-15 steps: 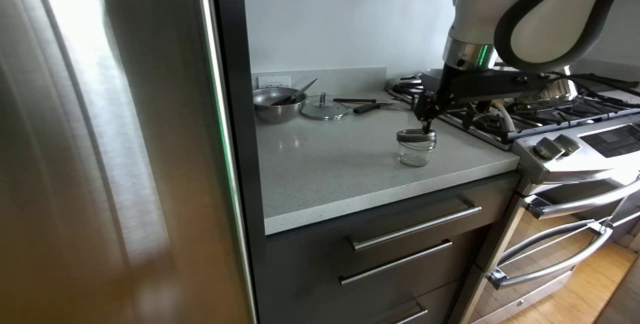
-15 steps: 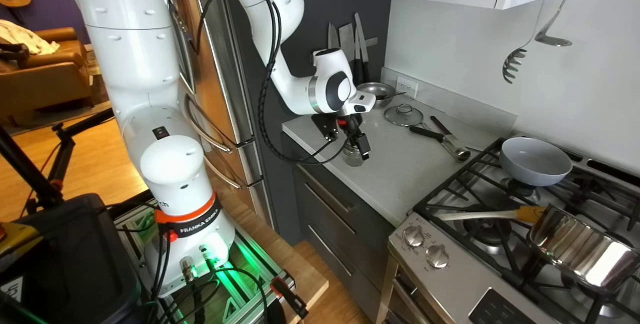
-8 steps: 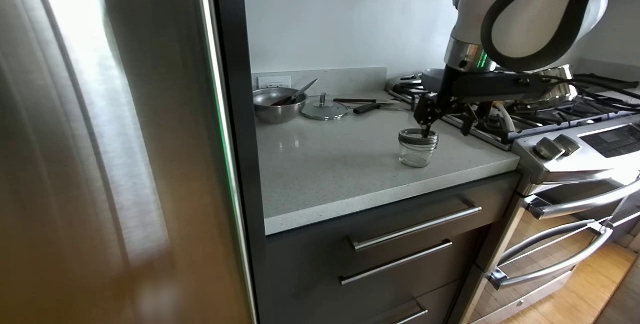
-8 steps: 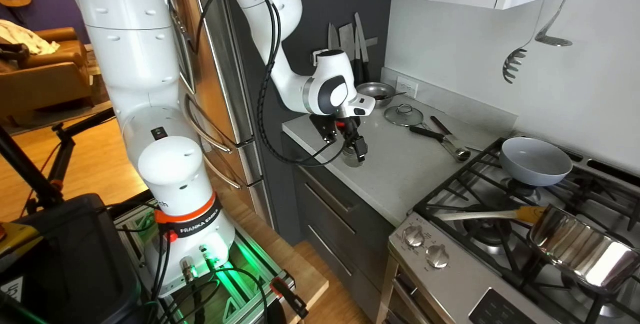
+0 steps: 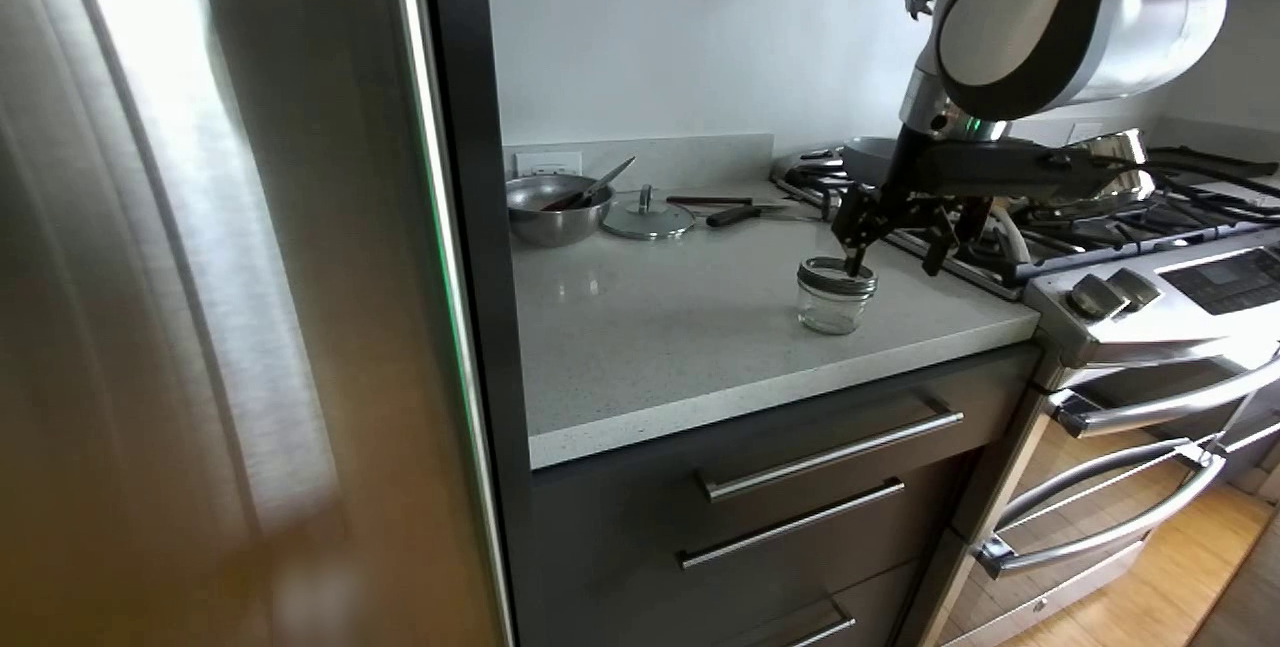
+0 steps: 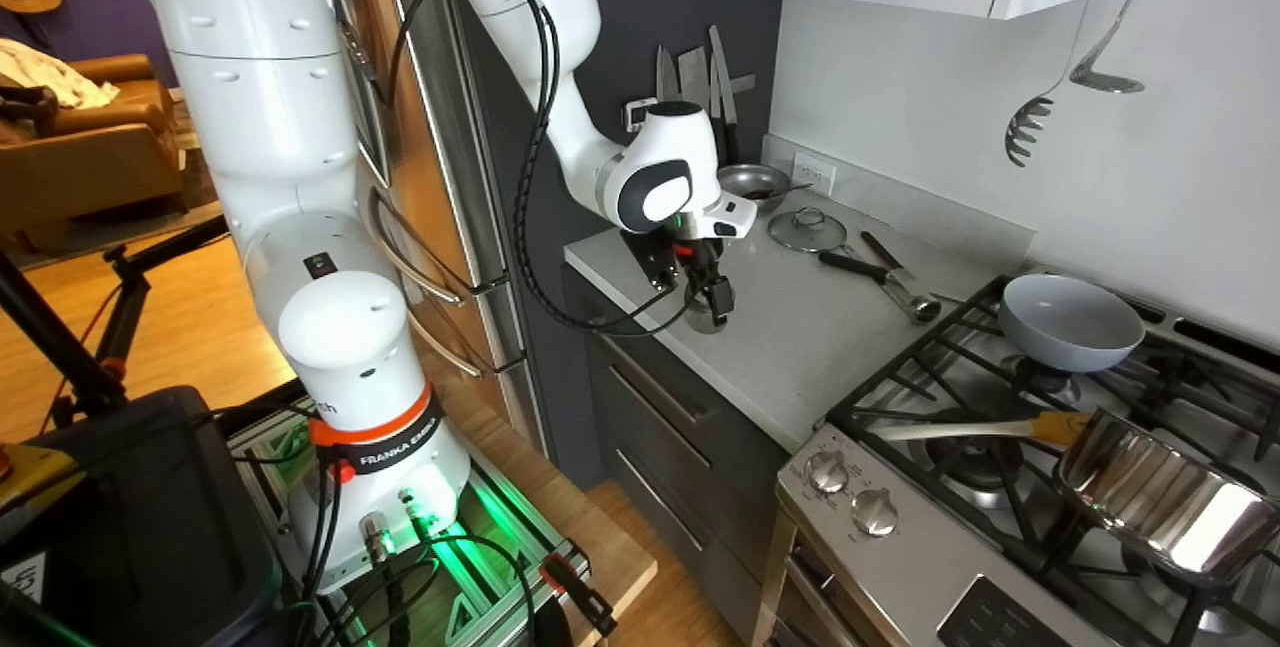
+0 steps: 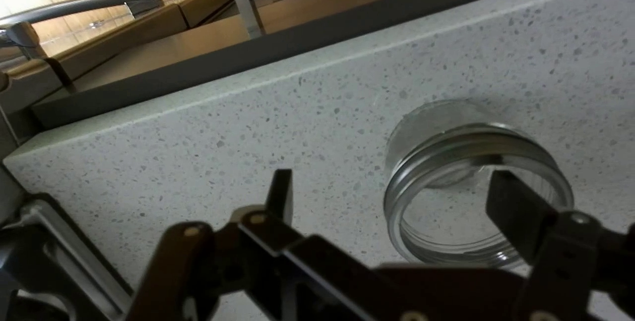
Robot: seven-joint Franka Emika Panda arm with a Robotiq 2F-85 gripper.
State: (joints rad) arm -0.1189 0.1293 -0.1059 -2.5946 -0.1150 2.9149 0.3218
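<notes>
A clear glass jar (image 5: 828, 312) with a metal ring round its open mouth stands upright on the pale speckled counter (image 5: 660, 327), near the front edge. It also shows in the wrist view (image 7: 458, 146) and, partly hidden by the gripper, in an exterior view (image 6: 704, 322). My gripper (image 5: 893, 269) is open with nothing between its fingers. In the wrist view the gripper (image 7: 392, 182) has its right finger over the jar's mouth and its left finger over bare counter. I cannot tell whether the right finger dips inside the jar or touches the rim.
A metal bowl (image 5: 560, 217) with a utensil, a glass lid (image 5: 648, 219) and black-handled utensils (image 5: 735, 216) lie at the counter's back. The gas stove (image 6: 960, 447) bears a pan (image 6: 1070, 322) and a steel pot (image 6: 1165, 507). A steel fridge (image 5: 250, 327) stands beside the counter.
The wrist has tipped while the fingertips stay near the jar's mouth. The jar's ring, doubled or blurred a second ago, now shows sharp, and the jar sits very slightly further right in an exterior view.
</notes>
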